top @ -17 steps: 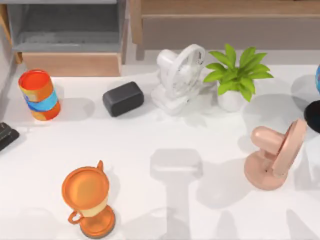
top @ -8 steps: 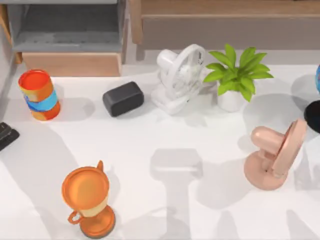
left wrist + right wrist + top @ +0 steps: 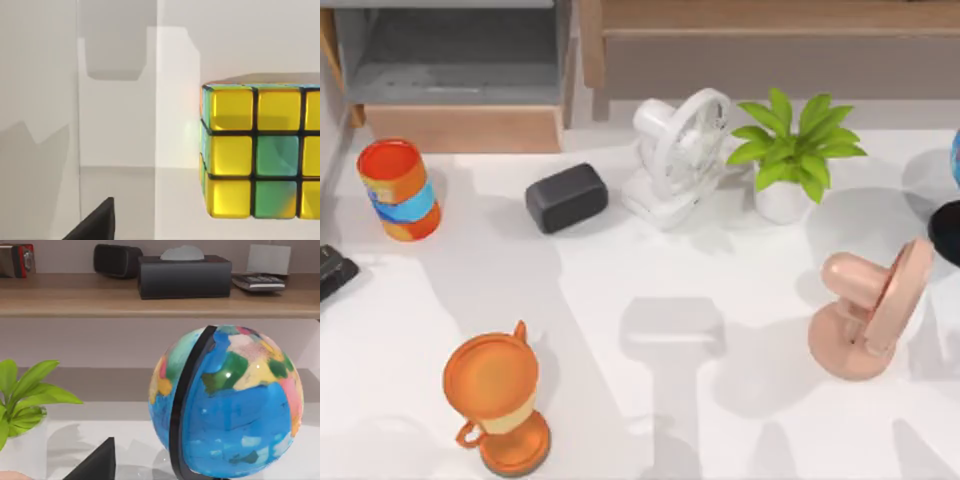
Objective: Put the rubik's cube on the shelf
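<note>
The yellow-and-green rubik's cube (image 3: 260,150) fills the right of the left wrist view, resting on the white worktop (image 3: 620,290) — not yet gripped; jaws' state: cannot tell. The long light-brown wooden shelf (image 3: 770,15) waits top right.

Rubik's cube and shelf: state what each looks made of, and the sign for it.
The rubik's cube looks like glossy plastic: bright yellow and green squares with soft sheen, set in a dark grid. The shelf looks like matte light-brown wood or wood laminate, going by its even tan top and faint grain; which one is unclear.

globe (image 3: 227,405), shelf (image 3: 100,300), tissue box (image 3: 185,276)
</note>
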Robot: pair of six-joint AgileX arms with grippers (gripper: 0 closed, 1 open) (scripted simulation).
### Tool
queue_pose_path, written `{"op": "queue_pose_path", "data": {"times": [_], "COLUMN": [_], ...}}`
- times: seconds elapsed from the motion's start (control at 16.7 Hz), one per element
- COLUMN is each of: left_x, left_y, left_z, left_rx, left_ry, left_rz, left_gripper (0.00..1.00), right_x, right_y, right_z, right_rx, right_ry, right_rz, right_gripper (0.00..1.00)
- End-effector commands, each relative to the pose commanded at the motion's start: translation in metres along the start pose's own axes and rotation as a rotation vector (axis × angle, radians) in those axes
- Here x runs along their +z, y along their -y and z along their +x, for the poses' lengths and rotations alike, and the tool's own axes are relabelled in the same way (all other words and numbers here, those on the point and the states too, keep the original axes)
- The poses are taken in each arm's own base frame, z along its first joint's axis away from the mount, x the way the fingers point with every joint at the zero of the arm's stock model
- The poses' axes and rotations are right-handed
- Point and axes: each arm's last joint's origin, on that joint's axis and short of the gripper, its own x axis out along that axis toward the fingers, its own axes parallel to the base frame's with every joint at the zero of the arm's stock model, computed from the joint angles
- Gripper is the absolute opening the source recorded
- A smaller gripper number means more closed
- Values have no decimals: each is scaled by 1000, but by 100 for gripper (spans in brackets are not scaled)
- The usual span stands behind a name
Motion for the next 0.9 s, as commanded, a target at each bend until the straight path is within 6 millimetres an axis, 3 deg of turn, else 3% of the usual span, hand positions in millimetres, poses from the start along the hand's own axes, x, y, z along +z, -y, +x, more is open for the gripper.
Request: {"op": "queue_pose_path", "data": {"times": [0.18,0.54,0.72,0.9], "left_x": [-1,-2,-10,-31], "left_y": [7,4,-7,-38], "left_z": [10,8,-7,-34], "left_rx": [-36,-35,-36,-35], "left_ry": [-61,-60,-59,-55], "left_rz": [-18,-22,-18,-17], "left_gripper": [100,100,100,100], "right_x": [0,0,0,0], "right_y": [0,0,0,0], "right_z": [0,0,0,0], "right_rx": [0,0,0,0], "right_ry": [0,0,0,0], "right_rz": [0,0,0,0], "right_gripper": [100,100,100,100]}}
